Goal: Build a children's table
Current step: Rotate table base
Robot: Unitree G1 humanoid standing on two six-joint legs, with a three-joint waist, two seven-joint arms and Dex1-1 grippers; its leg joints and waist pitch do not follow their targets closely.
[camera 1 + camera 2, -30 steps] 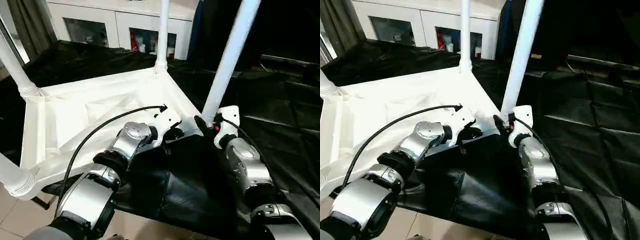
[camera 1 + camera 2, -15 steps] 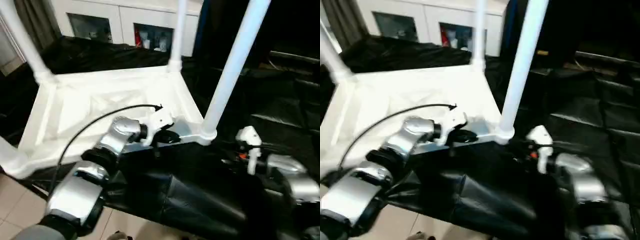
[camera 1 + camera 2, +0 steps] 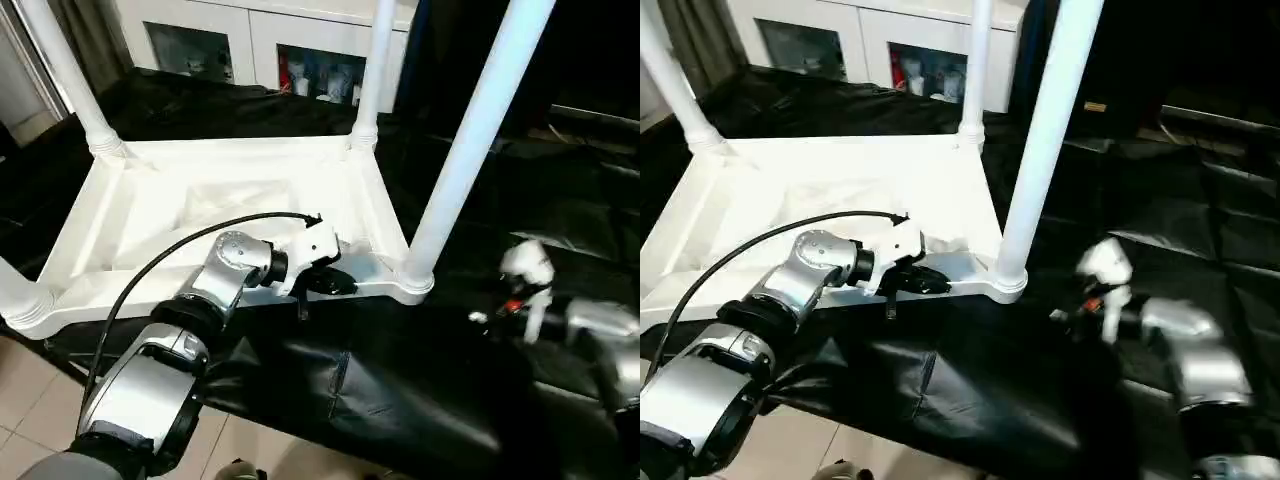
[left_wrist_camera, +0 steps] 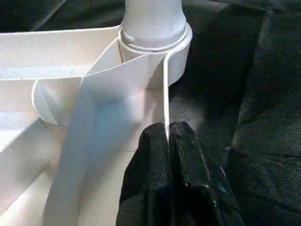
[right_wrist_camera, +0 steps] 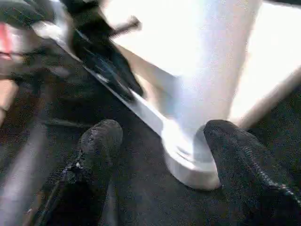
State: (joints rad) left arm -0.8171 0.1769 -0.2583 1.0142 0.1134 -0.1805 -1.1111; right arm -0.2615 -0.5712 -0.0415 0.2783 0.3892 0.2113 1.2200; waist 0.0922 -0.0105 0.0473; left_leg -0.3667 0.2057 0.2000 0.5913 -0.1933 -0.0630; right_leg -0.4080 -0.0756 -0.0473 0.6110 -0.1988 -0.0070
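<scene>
The children's table lies upside down on a black cloth, its ribbed underside (image 3: 200,200) facing up and its white legs standing in the corner sockets. The near right leg (image 3: 470,130) rises from its socket (image 3: 413,280). My left gripper (image 3: 335,283) is shut on the table's thin front rim (image 4: 165,89) just beside that socket, the rim pinched between its black fingertips (image 4: 155,136). My right gripper (image 3: 482,316) hovers open over the cloth to the right of that leg. In the right wrist view its fingers (image 5: 101,136) stand wide apart, with the leg's base (image 5: 197,155) ahead of them, untouched.
A white glass-door cabinet (image 3: 250,40) stands behind the table. The black cloth (image 3: 400,380) covers the surface and drops off at the front edge to a tiled floor (image 3: 20,440). The other legs (image 3: 372,70) (image 3: 65,70) stand upright at the other corners.
My right gripper has drawn back from the near right leg's base and moved to the right over the cloth. The left gripper stays clamped on the rim. The camera has shifted.
</scene>
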